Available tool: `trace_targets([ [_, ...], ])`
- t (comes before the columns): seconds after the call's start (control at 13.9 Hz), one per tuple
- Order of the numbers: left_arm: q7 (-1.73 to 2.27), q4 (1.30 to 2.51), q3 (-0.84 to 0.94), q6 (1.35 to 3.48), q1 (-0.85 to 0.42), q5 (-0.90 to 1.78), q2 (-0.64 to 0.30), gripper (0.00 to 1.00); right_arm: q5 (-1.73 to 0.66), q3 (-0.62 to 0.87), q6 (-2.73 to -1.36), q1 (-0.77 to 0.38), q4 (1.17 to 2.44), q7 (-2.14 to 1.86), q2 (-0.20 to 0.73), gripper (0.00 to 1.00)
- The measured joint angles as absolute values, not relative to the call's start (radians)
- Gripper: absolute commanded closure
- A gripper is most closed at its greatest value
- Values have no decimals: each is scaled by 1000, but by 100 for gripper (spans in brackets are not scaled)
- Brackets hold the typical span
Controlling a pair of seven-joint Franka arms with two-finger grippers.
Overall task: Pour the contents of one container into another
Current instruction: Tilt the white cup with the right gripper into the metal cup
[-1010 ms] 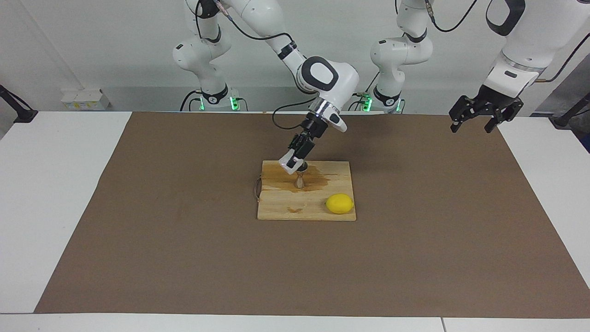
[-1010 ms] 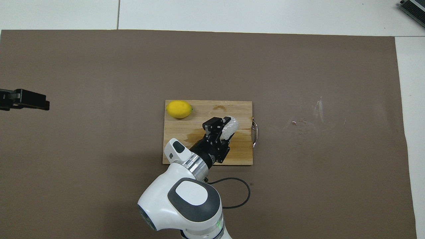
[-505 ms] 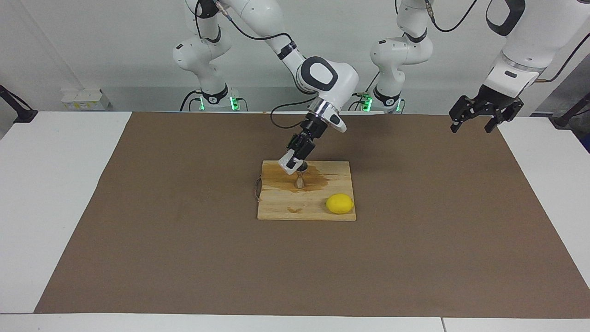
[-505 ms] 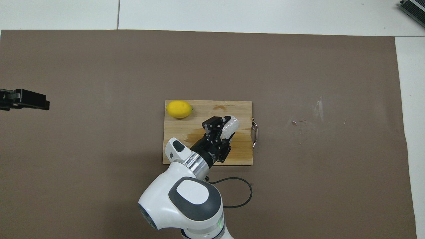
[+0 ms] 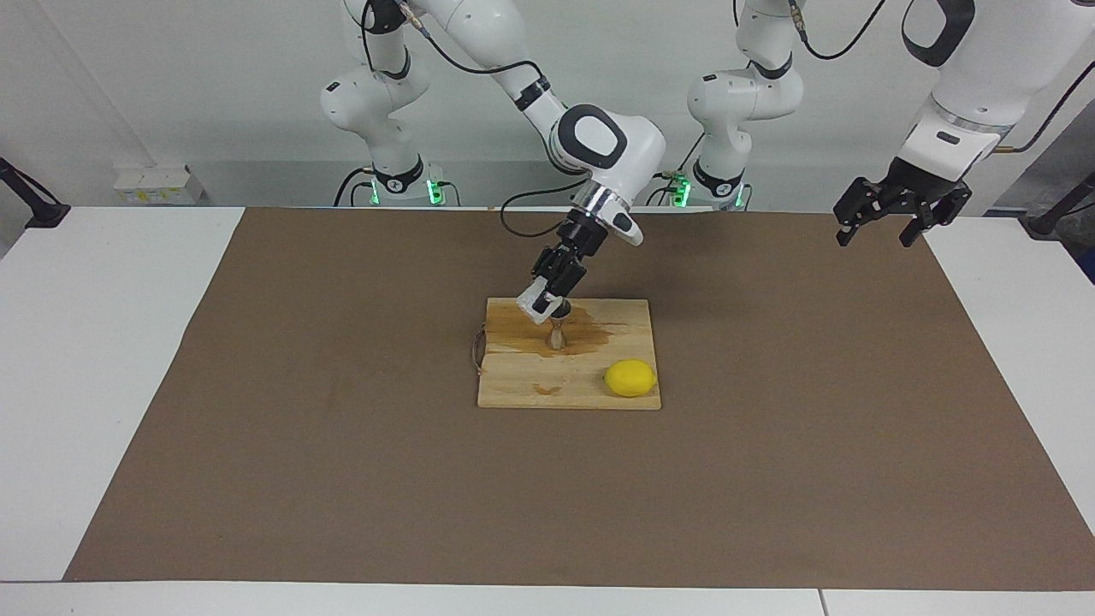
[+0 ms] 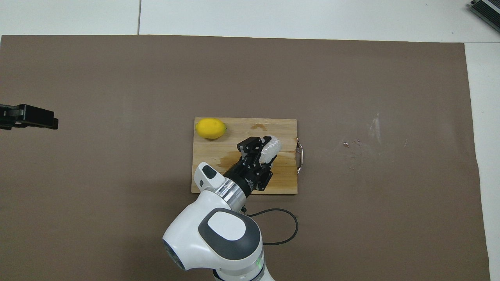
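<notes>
Right gripper (image 5: pixel 542 304) over the wooden board (image 5: pixel 590 389) at mid-bench, fingers clamped on the knobbly whitish glass cup (image 6: pixel 270 148), tilted above the upright steel jigger (image 5: pixel 556 335). Hourglass-shaped, narrow-waisted, standing in a wet stain on the planks. Smooth yellow lemon (image 5: pixel 630 378) at the board's corner away from the robots. Wide bare brown mat (image 5: pixel 342 462) with white bench showing at its sides and front. Left gripper (image 5: pixel 884 221) waiting, fingers spread wide, above the bench corner by its base.
</notes>
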State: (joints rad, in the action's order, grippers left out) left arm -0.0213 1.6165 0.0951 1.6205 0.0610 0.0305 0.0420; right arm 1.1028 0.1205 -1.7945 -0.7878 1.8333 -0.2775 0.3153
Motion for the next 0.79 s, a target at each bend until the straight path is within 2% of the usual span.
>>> trace_targets([
  [0.43, -21, 1616, 95, 1622, 61, 31, 42, 0, 1106, 120, -1796, -784, 1831, -287, 314, 100],
  [0.79, -21, 1616, 95, 1637, 61, 31, 42, 0, 1035, 120, -1870, -727, 1809, -327, 305, 100],
])
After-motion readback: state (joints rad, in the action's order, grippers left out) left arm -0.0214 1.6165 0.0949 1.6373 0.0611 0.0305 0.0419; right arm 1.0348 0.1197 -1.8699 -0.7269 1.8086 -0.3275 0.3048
